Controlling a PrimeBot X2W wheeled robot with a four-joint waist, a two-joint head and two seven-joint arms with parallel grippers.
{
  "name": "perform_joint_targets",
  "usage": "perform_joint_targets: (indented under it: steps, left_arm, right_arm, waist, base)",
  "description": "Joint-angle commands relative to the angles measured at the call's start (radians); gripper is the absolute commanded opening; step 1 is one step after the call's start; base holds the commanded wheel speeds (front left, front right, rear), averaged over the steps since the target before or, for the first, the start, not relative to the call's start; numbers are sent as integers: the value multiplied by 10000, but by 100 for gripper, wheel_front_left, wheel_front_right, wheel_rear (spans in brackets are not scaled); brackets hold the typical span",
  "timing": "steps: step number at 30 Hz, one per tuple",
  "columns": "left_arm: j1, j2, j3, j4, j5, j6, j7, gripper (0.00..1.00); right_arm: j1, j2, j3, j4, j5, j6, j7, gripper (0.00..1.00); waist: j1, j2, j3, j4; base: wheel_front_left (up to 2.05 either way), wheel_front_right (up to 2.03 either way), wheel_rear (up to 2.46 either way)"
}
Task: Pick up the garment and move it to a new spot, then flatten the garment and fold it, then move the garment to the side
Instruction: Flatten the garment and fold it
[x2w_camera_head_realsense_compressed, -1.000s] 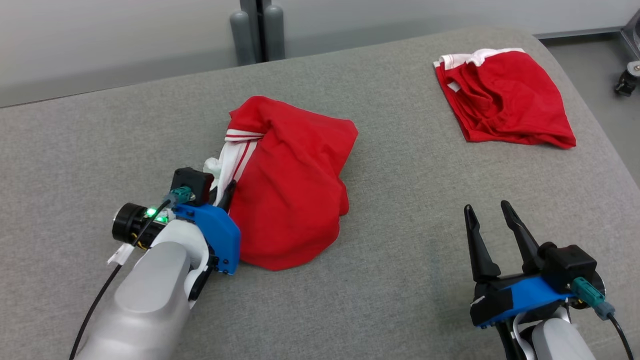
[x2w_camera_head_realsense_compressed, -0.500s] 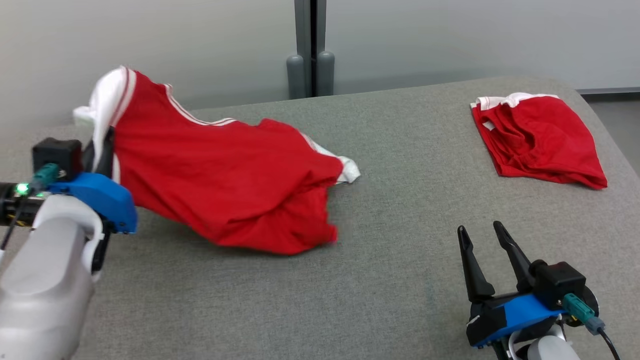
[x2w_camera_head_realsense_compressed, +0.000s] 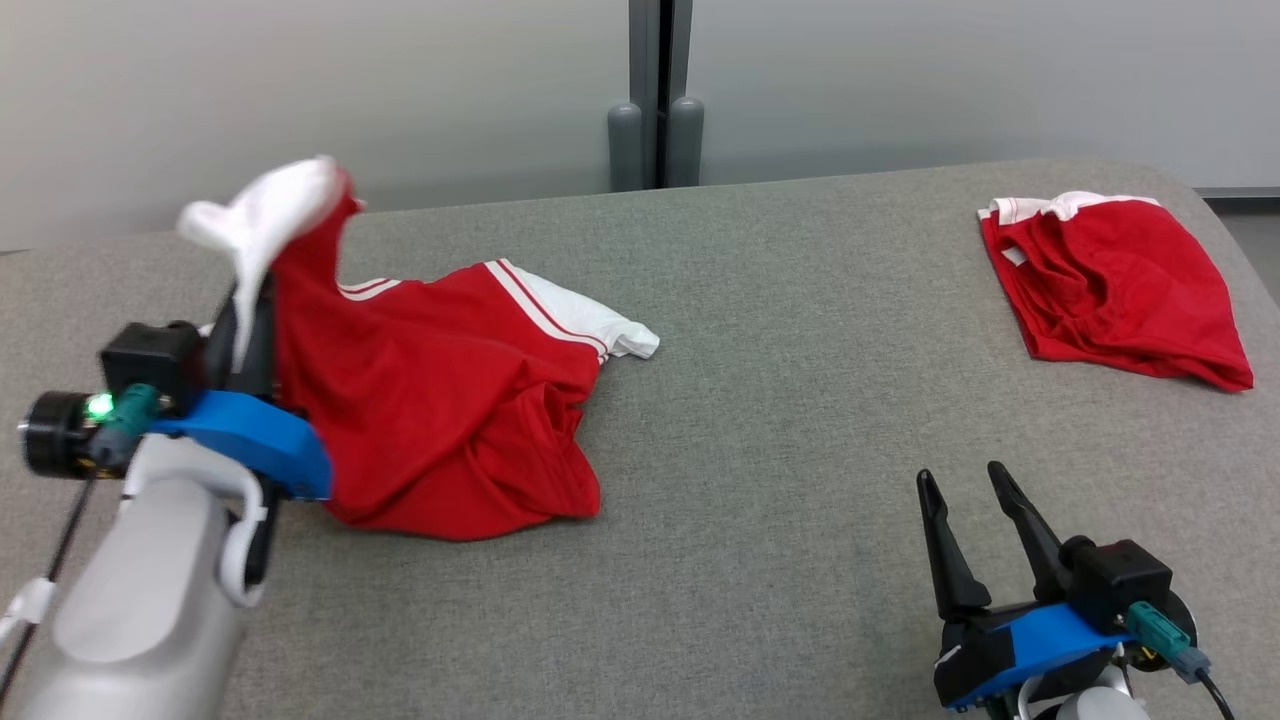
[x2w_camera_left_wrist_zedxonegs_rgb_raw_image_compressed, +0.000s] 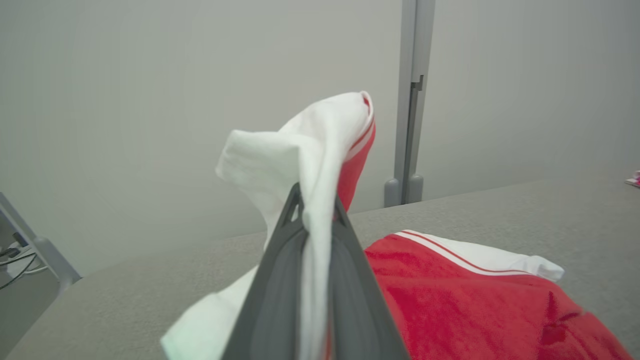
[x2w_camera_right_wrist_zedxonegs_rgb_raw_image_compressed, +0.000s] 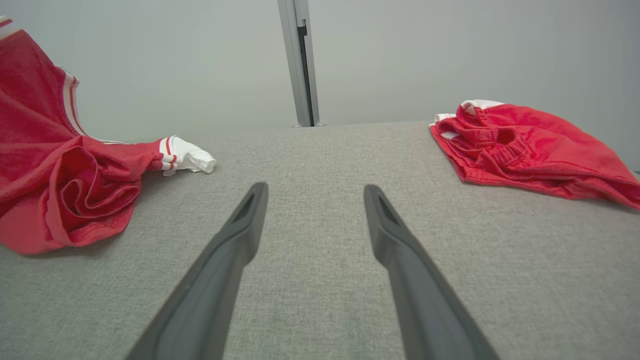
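Newly raised, garment (x2w_camera_head_realsense_compressed: 440, 420) hangs pinched in left tool (x2w_camera_head_realsense_compressed: 252, 300), piled rightward.

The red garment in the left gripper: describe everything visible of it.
The red garment looks like soft knit cloth with white trim and thin stripes. The left gripper is shut on a white edge, holding that part raised, with white cloth flopping over above it. The rest slopes down and lies crumpled in folds on the grey padded surface, one white-cuffed sleeve stretched toward the robot's right. Nothing else touches it.
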Motion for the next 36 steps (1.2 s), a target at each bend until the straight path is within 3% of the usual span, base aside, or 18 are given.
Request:
perform_joint_targets:
  steps: [1,7,15,19,26,27,28,32,36]
  left_arm:
    - [177,-228,-144,-354,93,20,-41,0]
    - [460,-1474,-1317,-1629,612,-122,52,0]
    - [832,-2958,-3053,-1725,1022,-625,208,0]
    - [1138,-3354,-3983,-1295,1047,-878,234,0]
    - [1307,-3566,-5654,-467,858,-1150,172,0]
    - [1291,-3575,-5832,-534,749,-1158,137,21]
    - [1238,-3576,-6012,-604,666,-1168,118,100]
    - [904,-3553,-6134,-1036,313,-893,9,100]
    - [623,-3560,-5663,-1584,229,-377,-39,100]
  right_arm:
    - [-115,-25,3,-12,41,3,-30,100]
    - [-299,-28,115,-49,60,5,-30,100]
    - [-280,-25,-23,-36,30,5,-30,100]
    - [-284,-25,-57,-88,35,3,-30,100]
    - [-398,-23,-115,-101,-35,3,-30,100]
    - [-399,-23,-121,-100,-44,5,-30,100]
    - [-389,-23,-132,-97,-53,3,-30,100]
    - [-262,-20,-222,-90,-71,5,-30,100]
    - [-163,-23,-271,-69,-35,3,-30,100]
  waist:
    - [0,-1,19,5]
    - [0,-1,45,-247]
    - [0,-1,183,-788]
    - [0,-1,297,-1013]
    - [0,-1,404,-1236]
    - [0,-1,401,-1247]
    - [0,-1,391,-1249]
    - [0,-1,280,-1146]
    - [0,-1,122,-932]
  base:
    - [0,0,0]
    - [0,0,0]
    - [0,0,0]
    - [0,0,0]
    - [0,0,0]
    - [0,0,0]
    - [0,0,0]
    - [0,0,0]
    - [0,0,0]
